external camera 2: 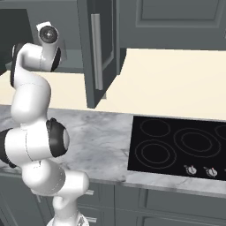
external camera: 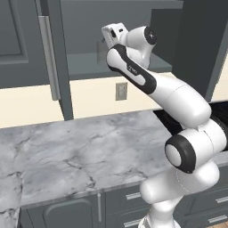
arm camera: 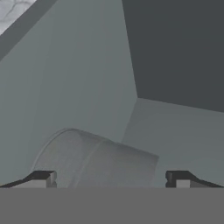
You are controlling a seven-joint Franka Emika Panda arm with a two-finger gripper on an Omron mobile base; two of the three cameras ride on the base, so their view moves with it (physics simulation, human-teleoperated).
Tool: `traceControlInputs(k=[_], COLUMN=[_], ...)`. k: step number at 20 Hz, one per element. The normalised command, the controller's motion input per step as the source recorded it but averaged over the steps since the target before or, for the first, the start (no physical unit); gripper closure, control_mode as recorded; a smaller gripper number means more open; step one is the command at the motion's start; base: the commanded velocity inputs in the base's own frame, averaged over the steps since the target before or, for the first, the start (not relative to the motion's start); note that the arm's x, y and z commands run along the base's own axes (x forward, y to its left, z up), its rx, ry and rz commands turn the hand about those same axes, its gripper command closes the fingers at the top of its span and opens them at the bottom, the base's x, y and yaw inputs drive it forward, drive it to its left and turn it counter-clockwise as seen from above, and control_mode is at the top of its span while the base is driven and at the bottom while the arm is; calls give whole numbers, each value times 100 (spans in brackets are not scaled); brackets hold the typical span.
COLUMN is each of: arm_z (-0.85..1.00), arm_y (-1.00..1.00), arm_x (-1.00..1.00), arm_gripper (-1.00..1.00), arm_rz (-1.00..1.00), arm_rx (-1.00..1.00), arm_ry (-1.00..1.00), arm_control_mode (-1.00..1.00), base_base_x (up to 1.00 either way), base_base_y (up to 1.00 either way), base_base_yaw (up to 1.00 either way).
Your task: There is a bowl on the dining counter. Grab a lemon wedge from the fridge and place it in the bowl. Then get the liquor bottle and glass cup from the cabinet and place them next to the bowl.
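The marble tabletop [external camera: 80,151] lies wide and grey in front of my base, and above it the cream wall carries a small outlet plate [external camera: 121,91]. To my right side, the black cooktop [external camera 2: 181,148] is set flat into the tabletop, with its knobs [external camera 2: 190,169] along the near edge.

Over the tabletop hangs the dark grey upper cabinet [external camera: 89,62]. Its door [external camera 2: 99,48] stands open, edge-on toward me in the right base view, with a long pale handle [external camera 2: 96,50] on it. This door hangs just beside my raised arm, between the arm and the part of the wall over the cooktop. In the left base view, another open door [external camera: 55,58] with its handle stands at the other side of the opening.

My arm reaches up and into the cabinet, and my hand [arm camera: 109,179] is inside it, over the shelf [arm camera: 183,140]. My two fingertips [arm camera: 41,178] are spread wide apart and grip nothing.

Between them, close in front, the glass cup [arm camera: 100,159] stands on the shelf, pale and half transparent. I cannot tell if anything is in it. Behind it the cabinet walls meet in a corner.
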Motion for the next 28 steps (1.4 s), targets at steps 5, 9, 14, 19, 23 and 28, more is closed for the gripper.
traceControlInputs(k=[5, 9, 14, 19, 23, 28], arm_z=[1, 4, 4, 0, 0, -1], arm_y=[0, -2, -7, -11, -8, -1], arm_x=[5, 20, 26, 12, 2, 3], arm_gripper=[-100, -100, -100, -100, -100, -100], arm_rz=[0, 0, 0, 0, 0, 0], arm_rx=[1, 3, 3, 3, 0, 0], arm_ry=[0, 2, 4, 1, 0, 0], arm_control_mode=[-100, -100, -100, -100, -100, -100], base_base_x=[0, 0, 0, 0, 0, 0], base_base_y=[0, 0, 0, 0, 0, 0], base_base_yaw=[0, 0, 0, 0, 0, 0])
